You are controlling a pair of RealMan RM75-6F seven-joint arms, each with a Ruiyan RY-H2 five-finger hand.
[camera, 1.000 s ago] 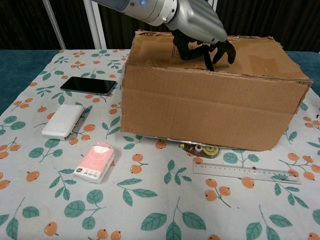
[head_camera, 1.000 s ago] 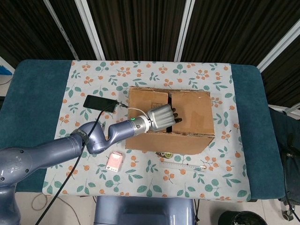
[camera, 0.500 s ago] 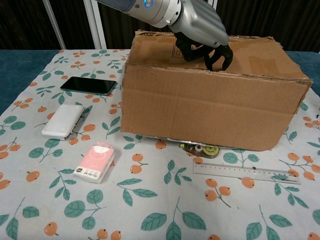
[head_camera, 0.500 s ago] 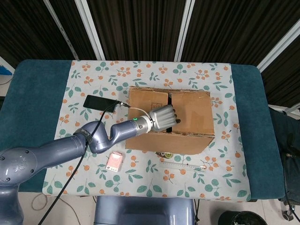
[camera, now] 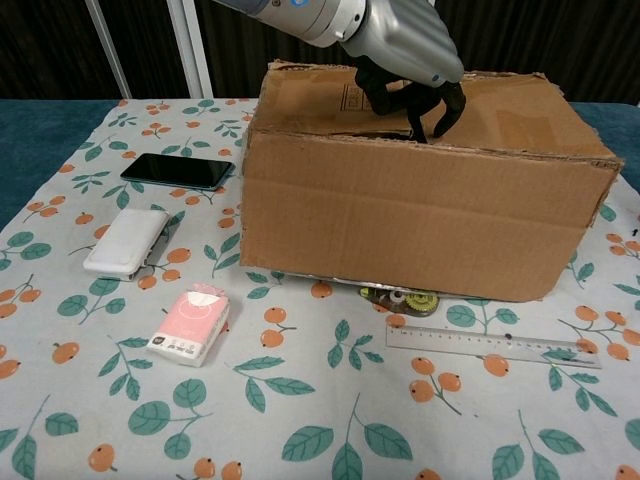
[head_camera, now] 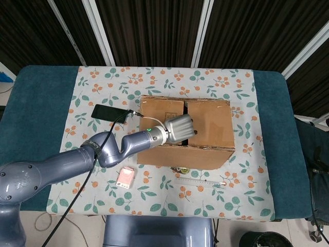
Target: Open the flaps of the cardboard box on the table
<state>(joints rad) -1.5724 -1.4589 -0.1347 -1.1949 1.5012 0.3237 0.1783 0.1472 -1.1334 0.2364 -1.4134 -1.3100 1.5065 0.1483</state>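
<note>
The brown cardboard box (head_camera: 208,135) (camera: 420,220) stands in the middle of the flowered cloth, its two top flaps meeting at a seam. My left hand (head_camera: 180,128) (camera: 405,40) is on top of the box at that seam. Its dark fingers (camera: 440,108) curl down into the gap and hook the edge of the left flap (head_camera: 162,110) (camera: 310,100), which is raised a little along its front edge. The right flap (head_camera: 212,121) (camera: 515,110) lies flat. My right hand shows in neither view.
A black phone (head_camera: 109,111) (camera: 177,171) lies left of the box, a white pack (camera: 126,241) nearer me, and a pink tissue pack (head_camera: 126,177) (camera: 190,323) in front. A clear ruler (head_camera: 200,182) (camera: 493,348) and a small roll (camera: 400,298) lie by the box's front.
My left hand has shifted slightly right and up at the seam, its fingers curling in tighter. The left flap's front edge has risen a little.
</note>
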